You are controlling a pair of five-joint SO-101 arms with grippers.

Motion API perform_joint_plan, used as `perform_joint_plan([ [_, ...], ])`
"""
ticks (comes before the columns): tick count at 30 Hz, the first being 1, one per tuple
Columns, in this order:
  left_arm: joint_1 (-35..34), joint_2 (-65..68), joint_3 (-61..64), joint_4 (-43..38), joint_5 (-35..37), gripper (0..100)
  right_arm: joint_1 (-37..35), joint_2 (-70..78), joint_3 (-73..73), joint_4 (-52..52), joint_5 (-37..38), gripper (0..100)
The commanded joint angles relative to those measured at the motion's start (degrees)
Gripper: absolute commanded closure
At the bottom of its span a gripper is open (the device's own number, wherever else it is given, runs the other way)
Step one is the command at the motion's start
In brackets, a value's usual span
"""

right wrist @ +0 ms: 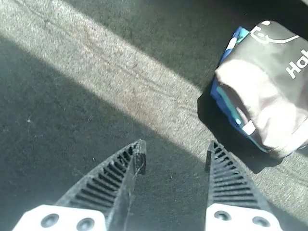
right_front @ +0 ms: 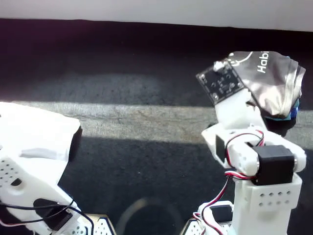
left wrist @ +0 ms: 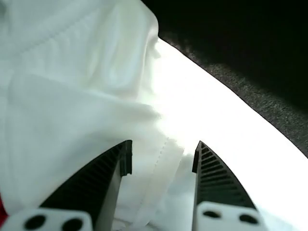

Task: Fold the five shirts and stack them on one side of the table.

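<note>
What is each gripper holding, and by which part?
Nothing is held. The left gripper has its jaws open astride a hem of the crumpled white fabric shirt; the right gripper has its jaws open above the dark table.

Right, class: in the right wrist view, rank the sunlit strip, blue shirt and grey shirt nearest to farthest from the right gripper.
1. Sunlit strip, just ahead of the right gripper.
2. Blue shirt, stack's lower layer, beyond the strip.
3. Grey shirt, on top of it, barely farther.
</note>
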Motion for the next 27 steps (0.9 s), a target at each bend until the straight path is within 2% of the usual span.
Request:
perform_joint_plan([
  [1, 3.82, -0.66, -6.29, 3.16, 1.49, 79, -0.4, -4.09, 4.7, 0.31, 0.35, 79.7],
  [5, 5.58, 1.71, -7.69, 0.7, 1.76, 79, -0.4, -4.79, 6.46, 0.31, 0.26, 79.7],
  [10, 3.12, 5.49, -7.78, -2.11, 1.76, 79, -0.4, -4.79, 6.46, 0.31, 0.26, 79.7],
  [14, -0.75, 5.49, -8.84, -1.58, 1.76, 79, -0.48, -4.79, 6.55, 0.31, 0.26, 79.7],
  [20, -9.71, 6.02, -21.05, 7.12, 1.93, 79, -0.57, -4.7, 6.55, 0.31, 0.26, 79.7],
  [24, -15.25, 6.11, -21.76, 7.21, 1.76, 79, -0.57, -4.7, 6.55, 0.31, 0.18, 79.7],
  [27, -15.69, 8.66, -20.88, 7.21, 1.67, 78, -0.57, -4.7, 6.55, 0.31, 0.18, 79.7],
])
